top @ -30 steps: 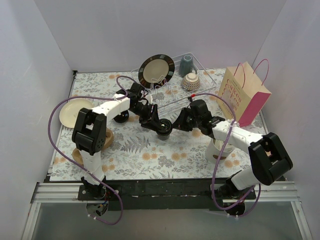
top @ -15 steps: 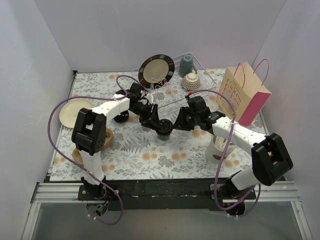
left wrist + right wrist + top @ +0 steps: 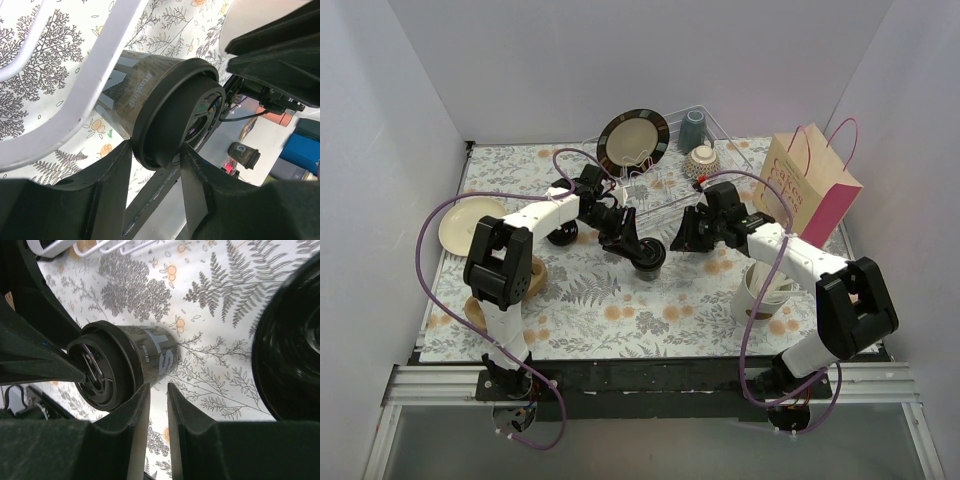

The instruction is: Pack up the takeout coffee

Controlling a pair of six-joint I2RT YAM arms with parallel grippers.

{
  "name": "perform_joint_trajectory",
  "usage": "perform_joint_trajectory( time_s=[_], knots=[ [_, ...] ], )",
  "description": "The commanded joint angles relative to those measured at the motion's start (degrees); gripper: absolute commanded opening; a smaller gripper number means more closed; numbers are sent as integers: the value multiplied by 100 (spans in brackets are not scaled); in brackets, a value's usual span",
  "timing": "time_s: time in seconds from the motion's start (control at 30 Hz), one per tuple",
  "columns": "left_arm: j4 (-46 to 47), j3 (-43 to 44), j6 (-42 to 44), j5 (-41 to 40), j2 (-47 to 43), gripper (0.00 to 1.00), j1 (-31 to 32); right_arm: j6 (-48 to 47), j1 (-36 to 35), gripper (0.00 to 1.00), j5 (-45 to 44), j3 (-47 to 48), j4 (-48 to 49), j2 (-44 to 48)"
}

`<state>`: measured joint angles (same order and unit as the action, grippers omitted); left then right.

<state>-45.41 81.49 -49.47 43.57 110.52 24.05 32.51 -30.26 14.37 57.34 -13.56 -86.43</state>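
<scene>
A takeout coffee, a small see-through, smoky cup [image 3: 648, 258] with a black lid [image 3: 175, 115], is held tilted just above the floral mat at mid-table. My left gripper [image 3: 638, 248] is shut on it, its jaws pinching the lid's rim in the left wrist view [image 3: 156, 150]. My right gripper [image 3: 678, 243] hovers just right of the cup. In the right wrist view, that gripper [image 3: 158, 387] stands open by a narrow gap with only mat between its fingers, the cup [image 3: 150, 355] lying beside its left finger. A black cup-like thing [image 3: 562, 235] sits under the left arm.
A pink-and-tan paper bag [image 3: 810, 190] stands at the right. A white cup of stirrers [image 3: 760, 290] sits under the right forearm. The wire dish rack [image 3: 665, 195] at the back holds a plate [image 3: 633, 142], mug [image 3: 692, 130] and bowl [image 3: 701, 162]. A cream plate [image 3: 470, 225] lies at left.
The right arm has swung toward the back and its gripper has drawn slightly away from the cup, its jaws a little wider. The left gripper keeps holding the cup in place.
</scene>
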Motion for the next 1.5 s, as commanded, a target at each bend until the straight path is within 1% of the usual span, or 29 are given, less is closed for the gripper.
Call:
perform_joint_trajectory(
  time_s=[0.0, 0.17, 0.33, 0.43, 0.73, 0.97, 1.47],
  knots=[
    [225, -345, 711, -2300, 655, 36, -15, -263, 64, 29, 820, 330, 328, -251],
    [217, -327, 807, -2379, 716, 36, 3, -184, 73, 31, 989, 190, 653, -190],
    [234, -274, 878, -2415, 761, 36, 12, -158, 134, 31, 734, 216, 539, -85],
    [278, -213, 913, -2415, 778, 36, 55, -131, 178, 31, 760, 207, 609, -23],
    [234, -90, 948, -2450, 883, 36, 170, -122, 214, 32, 971, 216, 688, -198],
    [261, -169, 983, -2441, 910, 36, 214, -122, 301, 32, 848, 207, 741, -330],
    [278, -222, 1036, -2538, 989, 36, 319, -157, 354, 32, 918, 339, 864, -585]
  ],
)
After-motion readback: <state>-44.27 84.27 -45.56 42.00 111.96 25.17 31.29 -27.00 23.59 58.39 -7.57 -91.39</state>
